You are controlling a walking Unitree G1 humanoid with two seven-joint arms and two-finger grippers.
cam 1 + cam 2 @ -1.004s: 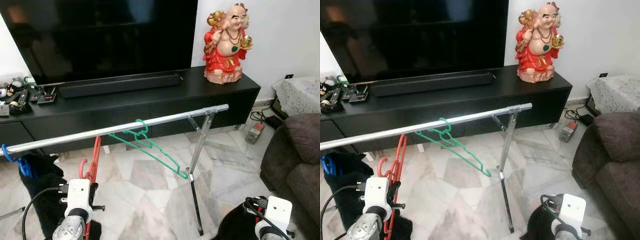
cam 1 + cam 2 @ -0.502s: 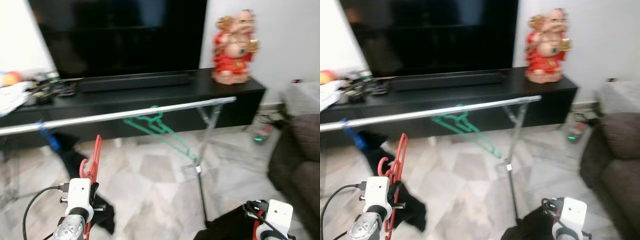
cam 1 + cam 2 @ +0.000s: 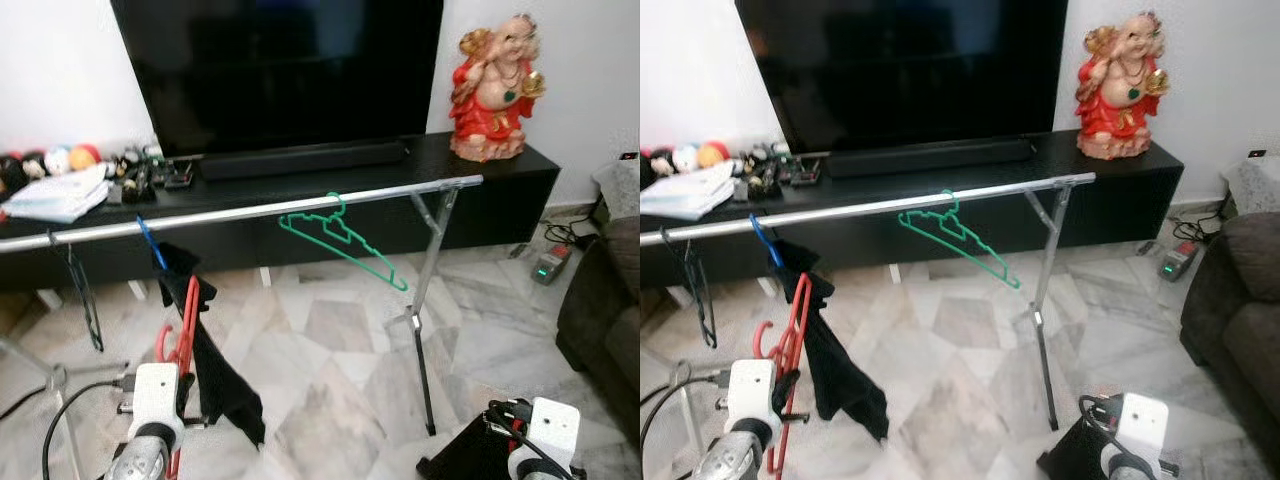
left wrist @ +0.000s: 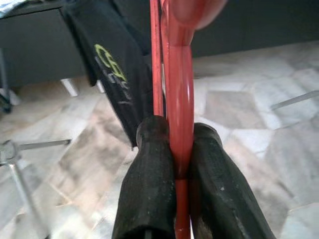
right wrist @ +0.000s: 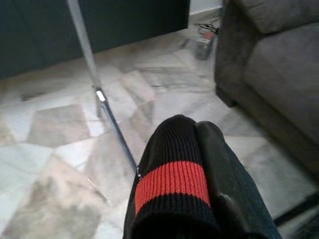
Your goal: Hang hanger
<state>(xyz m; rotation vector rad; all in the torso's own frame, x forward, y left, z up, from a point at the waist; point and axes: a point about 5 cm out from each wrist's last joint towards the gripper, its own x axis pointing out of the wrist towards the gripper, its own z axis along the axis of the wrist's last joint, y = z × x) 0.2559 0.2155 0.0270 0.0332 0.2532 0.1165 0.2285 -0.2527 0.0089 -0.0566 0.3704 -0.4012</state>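
1. the camera had swung left, bringing more of the rail (image 3: 250,210) into view.
2. the left pincer (image 4: 174,169) stayed clamped on the red hanger (image 3: 187,325), below the rail, not yet hung.
3. the right pincer (image 5: 197,164) was clamped on black cloth (image 5: 172,184).

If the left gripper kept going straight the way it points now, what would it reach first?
Probably the hanging black garment; the left gripper, shut on the red hanger, points toward it, though depth is unclear.

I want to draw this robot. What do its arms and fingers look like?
Each silver arm ends in a white boxy wrist block with black cables looping off it. The left gripper has two long, rounded black fingers with a slightly rough surface. The right gripper has black fingers too.
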